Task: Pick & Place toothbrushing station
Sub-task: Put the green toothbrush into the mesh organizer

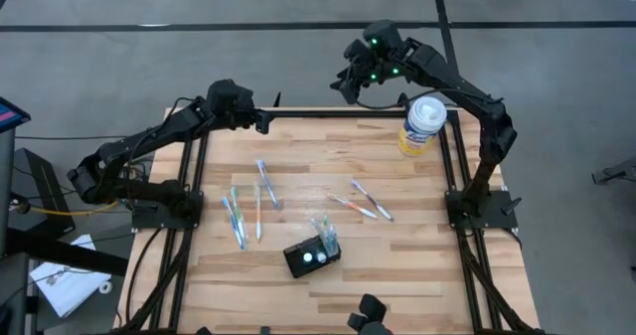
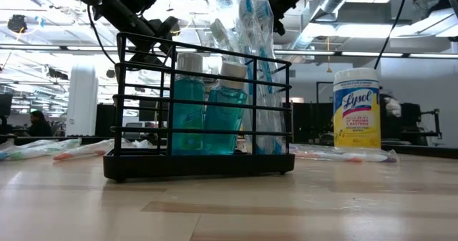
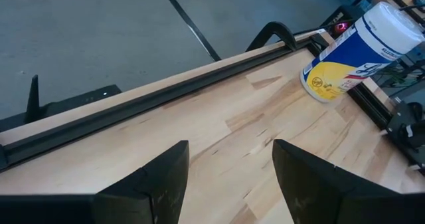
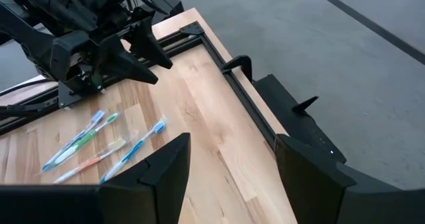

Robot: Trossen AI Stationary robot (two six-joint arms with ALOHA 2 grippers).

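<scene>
Toothbrushing station (image 1: 312, 254), a black wire holder with two teal bottles and wrapped toothbrushes, stands on the wooden table (image 1: 397, 275) near its front edge, untouched. Loose toothbrushes (image 1: 243, 211) lie scattered behind it, and a wipes canister (image 1: 421, 124) stands at the far right corner. Left gripper (image 3: 229, 177) and right gripper (image 4: 232, 177) both hover at the table's far edge, fingers half open, holding nothing.

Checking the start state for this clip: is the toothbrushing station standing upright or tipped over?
Upright. In the low view the toothbrushing station sits flat on the table, its two blue bottles standing straight inside.
</scene>
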